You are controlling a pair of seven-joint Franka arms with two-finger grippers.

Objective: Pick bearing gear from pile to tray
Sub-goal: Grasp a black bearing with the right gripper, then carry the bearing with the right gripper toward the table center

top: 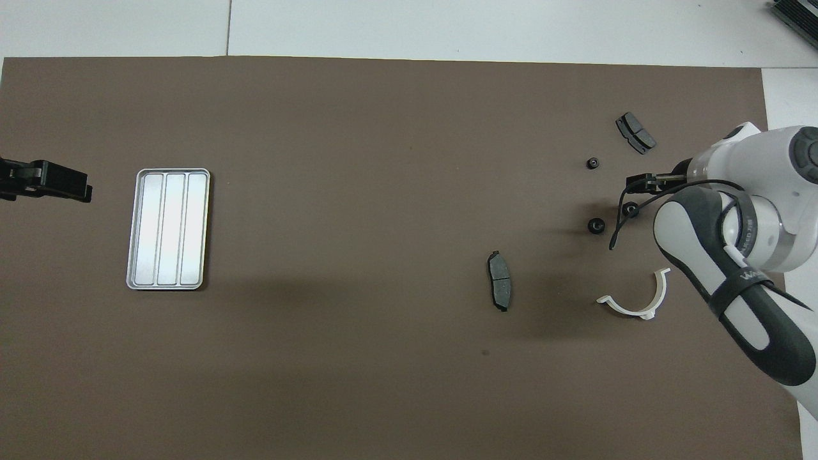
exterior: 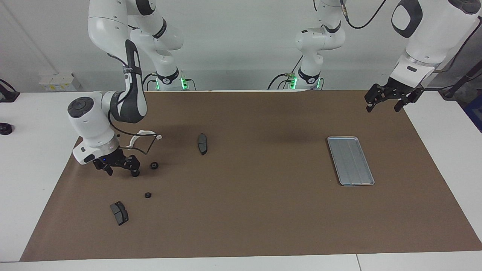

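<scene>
The tray (exterior: 350, 160) was seen lying flat on the brown mat (exterior: 248, 210) toward the left arm's end of the table, and nothing was seen in it. Open mat lay all around it and across the middle of the table, as far as the pile at the right arm's end. The left gripper (exterior: 388, 102) was held over the mat's edge near the tray, its jaws spread wide and holding nothing. The right gripper (exterior: 121, 168) was lowered over the pile, jaws spread wide, with one finger right at a bearing gear (top: 630, 207) that was partly covered by it; whether it was touched could not be told. A second bearing gear (exterior: 154, 165) lay just beside it, and a smaller gear (exterior: 148, 195) farther from the robots. Around them lay a white half-ring (exterior: 145, 134), partly hidden by the right arm, a brake pad (exterior: 119, 213) near the mat's edge, and another brake pad (exterior: 202, 143) toward the table's middle.
</scene>
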